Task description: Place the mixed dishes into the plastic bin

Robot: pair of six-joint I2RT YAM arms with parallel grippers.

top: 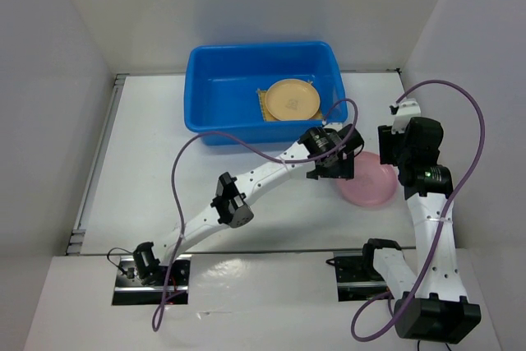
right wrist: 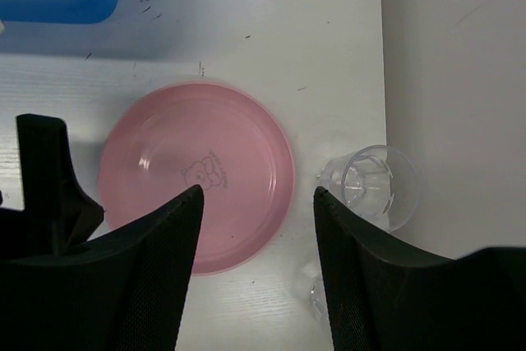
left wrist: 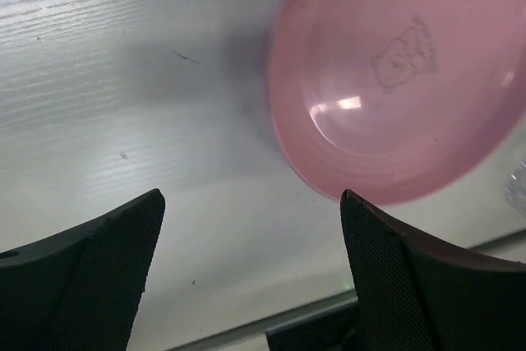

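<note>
The pink plate (top: 371, 184) lay flat on the table (top: 148, 162), face up, at 4 o'clock from the blue bin (top: 200, 67) and outside it. Being round, it had no long axis; the bear print at its centre was readable in the right wrist view (right wrist: 197, 174).

The left gripper (left wrist: 251, 199) hung over the plate's 9 o'clock edge as seen from the top camera. Its fingers stood wide apart and gripped nothing. In the left wrist view the plate (left wrist: 394, 80) sat at 1 o'clock from the gap, beyond the fingertips and not between them.

The right gripper (right wrist: 256, 193) was also spread and empty. It stood above the table with the plate under its left finger and part of the gap. In the top view the plate lay at 8 o'clock from it.

The tan-orange plate (top: 291, 98) rested on the bamboo mat (top: 261, 107) inside the bin, towards the 3 o'clock end. The bin's long axis ran from 9 to 3 o'clock.

A clear cup (right wrist: 371, 184) lay on the table at 3 o'clock from the pink plate, near the side wall.
</note>
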